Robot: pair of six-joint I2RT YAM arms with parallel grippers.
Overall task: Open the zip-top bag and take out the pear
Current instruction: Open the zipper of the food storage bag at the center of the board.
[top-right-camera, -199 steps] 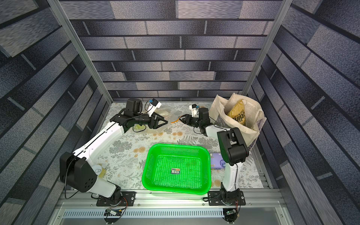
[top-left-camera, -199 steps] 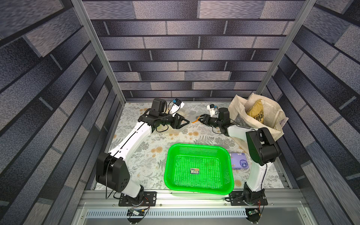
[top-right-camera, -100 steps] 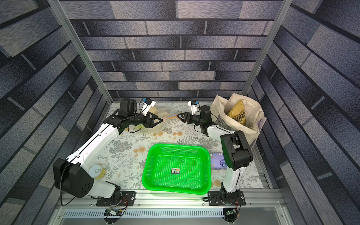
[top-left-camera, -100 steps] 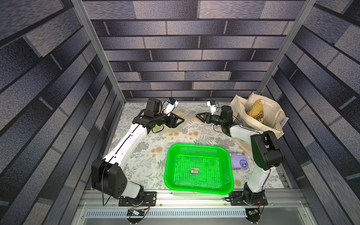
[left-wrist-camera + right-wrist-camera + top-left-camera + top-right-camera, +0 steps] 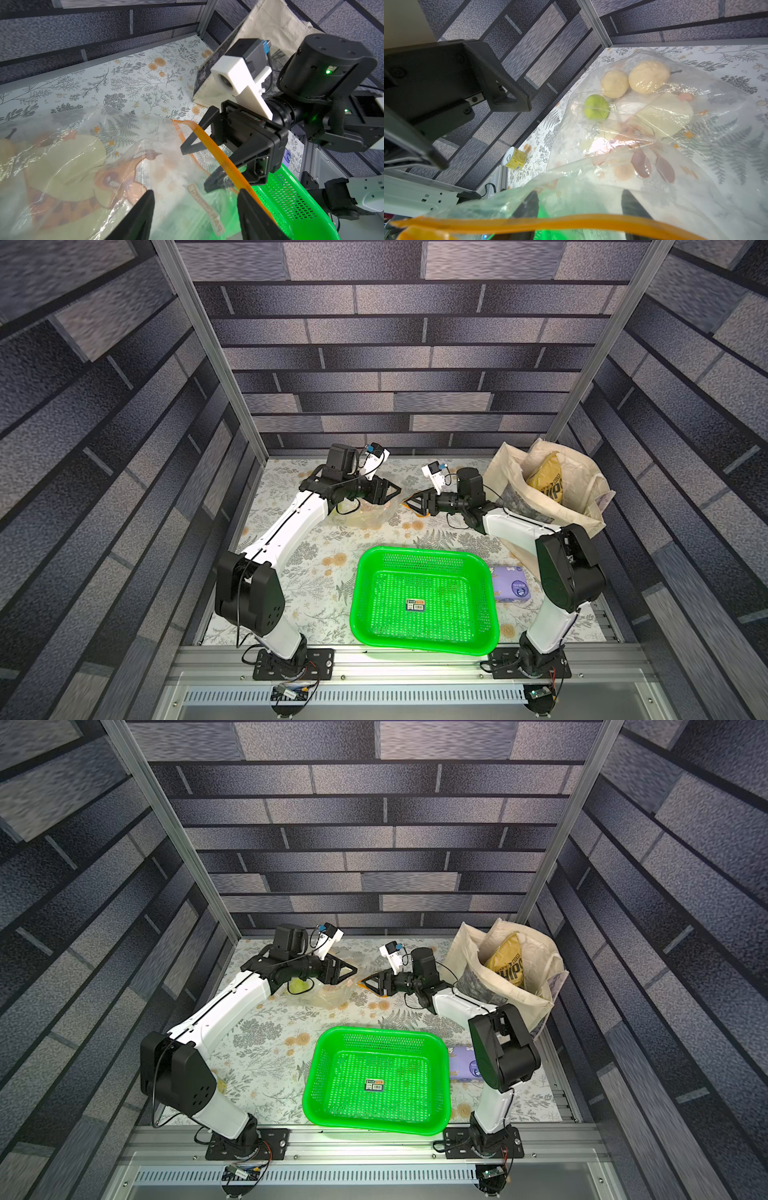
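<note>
Zip-top bag [image 5: 365,514] [image 5: 328,998] of large, crinkly clear plastic printed with cartoon figures, lying flat on the floral table cover [image 5: 316,572] beyond the far rim of the bright green perforated plastic basket [image 5: 415,552], seen in both top views. Orange zip strip [image 5: 209,145] along the bag edge toward the right arm's side, arching clear of the cover. Pale yellow pear [image 5: 649,76] with a dark stem inside the zip-top bag, at the end away from the strip, touching a second pale round fruit [image 5: 614,83]; small green round fruit [image 5: 596,107] just beside these, also inside. Black right gripper [image 5: 193,169] beyond the basket's far rim, with jaws apart and the orange strip passing outside them, unclamped. Black left gripper [image 5: 195,212] facing it across the bag, above the film, with jaws likewise apart and nothing pinched; strip running just beside one finger. Farther out: cream canvas tote bag [image 5: 500,468] upright beyond the basket's far corner on the right arm's side, yellow crisp packet [image 5: 546,479] inside; small lilac packet [image 5: 510,587] just beside the basket on that same side; yellow-labelled can [image 5: 515,159] well apart from the basket on the left arm's side.
</note>
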